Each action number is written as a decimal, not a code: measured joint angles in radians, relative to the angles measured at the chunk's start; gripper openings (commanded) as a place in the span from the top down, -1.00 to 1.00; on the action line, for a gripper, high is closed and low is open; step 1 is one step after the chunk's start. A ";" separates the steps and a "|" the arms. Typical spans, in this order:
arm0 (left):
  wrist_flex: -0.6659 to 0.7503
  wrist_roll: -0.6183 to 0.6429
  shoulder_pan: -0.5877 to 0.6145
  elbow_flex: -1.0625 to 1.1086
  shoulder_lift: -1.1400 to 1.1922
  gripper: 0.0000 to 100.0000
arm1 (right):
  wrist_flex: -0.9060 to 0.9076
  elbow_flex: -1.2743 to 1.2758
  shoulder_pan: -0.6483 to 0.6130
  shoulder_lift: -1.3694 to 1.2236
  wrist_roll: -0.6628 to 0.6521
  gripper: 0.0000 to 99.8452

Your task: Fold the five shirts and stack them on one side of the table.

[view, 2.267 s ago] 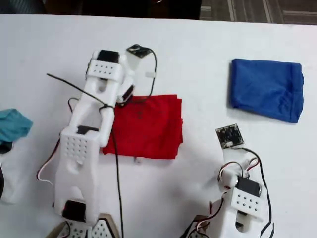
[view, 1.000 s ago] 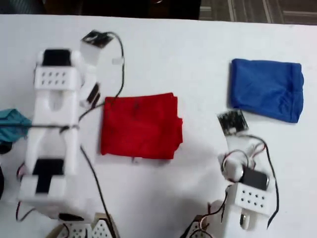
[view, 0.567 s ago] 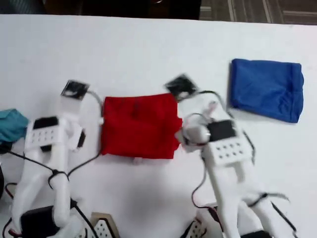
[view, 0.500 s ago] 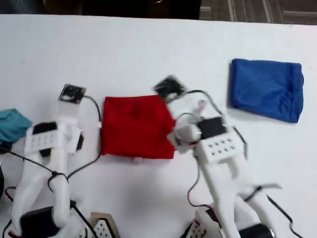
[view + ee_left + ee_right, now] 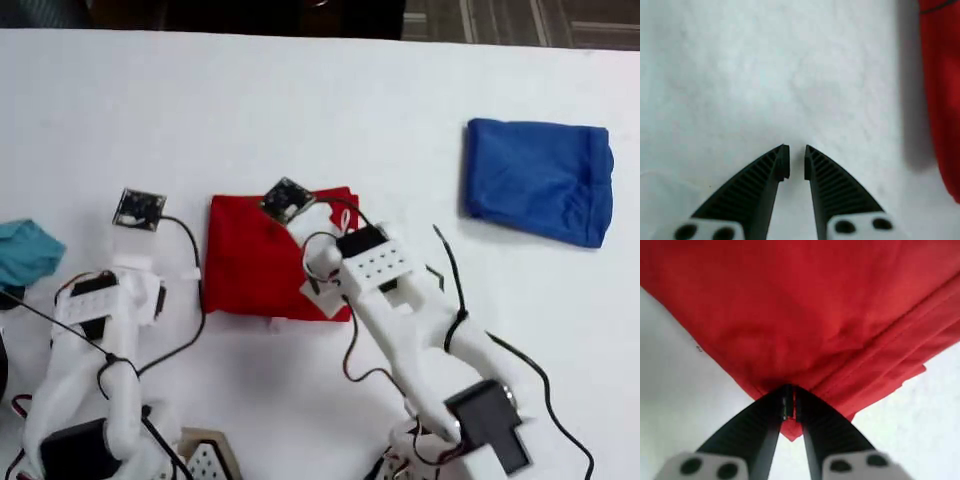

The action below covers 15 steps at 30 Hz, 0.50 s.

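Clamped shut, my right claw (image 5: pixel 790 402) has its black ribbed plastic fingers pinching the layered corner of the folded red fabric shirt (image 5: pixel 790 315). It is a soft knit, with stacked hems and a slight pucker at the bite. That shirt lies mid-table as a neat flat rectangle, so I judge its folding done and its stacking not yet.

My left claw (image 5: pixel 796 160) hangs just beside the shirt's other edge, over the smooth white table (image 5: pixel 740 75). Its tips are all but touching and hold nothing.

Well apart, toward the right side, the folded blue fabric shirt (image 5: pixel 538 180) sits as a plump packet with rounded corners. I take it as finished and likely the start of the stack. At the left edge a crumpled teal fabric shirt (image 5: pixel 25 250) is a limp, unfolded lump.

So I count two folded, none stacked and one plainly waiting. With five named in the task, most of the work lies ahead.
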State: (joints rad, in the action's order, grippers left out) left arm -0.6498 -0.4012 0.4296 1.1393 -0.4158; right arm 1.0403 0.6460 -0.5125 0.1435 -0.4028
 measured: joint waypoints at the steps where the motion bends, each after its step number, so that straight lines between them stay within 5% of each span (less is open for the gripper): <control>1: 0.000 0.000 0.000 0.000 0.000 0.85 | -0.002 -0.002 0.023 -0.015 0.000 0.96; 8: 0.000 0.000 0.000 0.003 0.000 0.85 | -0.012 -0.052 0.230 -0.077 -0.043 0.96; 15: 0.000 0.000 0.002 0.003 0.000 0.85 | 0.126 -0.175 0.226 -0.055 -0.057 0.93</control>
State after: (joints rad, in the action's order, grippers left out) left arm -0.6498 -0.4012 0.4312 1.1423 -0.4158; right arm 1.1661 0.4710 -0.2869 0.0882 -0.4595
